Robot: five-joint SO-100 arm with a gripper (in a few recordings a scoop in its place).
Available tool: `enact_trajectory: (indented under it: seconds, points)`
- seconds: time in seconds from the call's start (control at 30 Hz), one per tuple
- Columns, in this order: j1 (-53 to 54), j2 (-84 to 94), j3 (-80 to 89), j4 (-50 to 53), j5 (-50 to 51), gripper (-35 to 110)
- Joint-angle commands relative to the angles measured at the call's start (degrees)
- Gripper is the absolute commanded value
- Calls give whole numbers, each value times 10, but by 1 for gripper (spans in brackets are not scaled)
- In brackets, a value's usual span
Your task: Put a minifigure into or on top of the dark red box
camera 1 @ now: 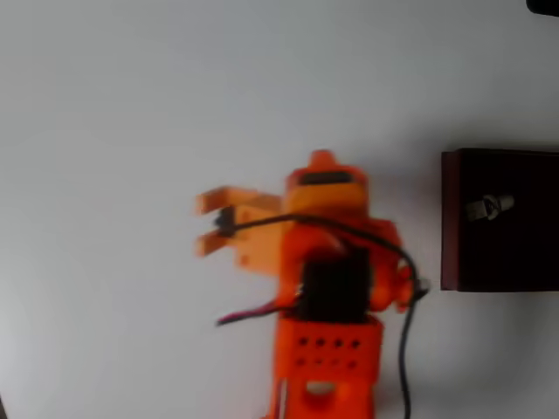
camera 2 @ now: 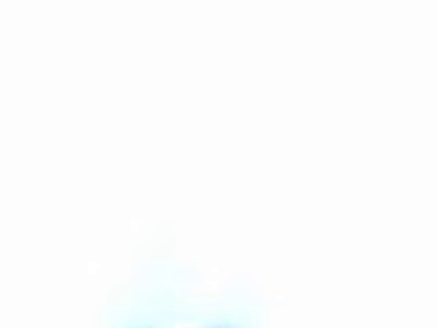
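Minifigure (camera 1: 489,207) lies on its side inside the dark red box (camera 1: 451,220), at the right edge of the overhead view — so your placing step looks done. Your gripper (camera 1: 210,224) points left over the bare white table (camera 1: 131,105), well apart from the box, its orange fingers (camera 1: 218,201) parted with nothing between them. Blur softens the arm. Wrist view is washed out to white — no help there. Next you likely only need to park the arm clear.
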State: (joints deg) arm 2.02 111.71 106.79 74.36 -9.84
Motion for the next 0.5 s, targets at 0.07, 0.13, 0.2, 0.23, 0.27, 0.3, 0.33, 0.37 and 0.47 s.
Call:
enact_trajectory:
  seconds: [0.07, 0.13, 0.2, 0.23, 0.27, 0.3, 0.33, 0.37, 0.47]
  points:
    - [-175, 99, 96, -16, 35, 13]
    - [-234, 122, 137, -31, 51, 10]
    - [-279, 158, 198, -68, 63, 9]
    - [-294, 178, 226, -82, 73, 8]
    - [-306, 199, 255, -87, 82, 7]
    - [-316, 225, 285, -90, 87, 7]
    - [-324, 256, 318, -93, 89, 7]
    - [-326, 290, 357, -103, 93, 7]
    - [-330, 413, 469, -128, 96, 5]
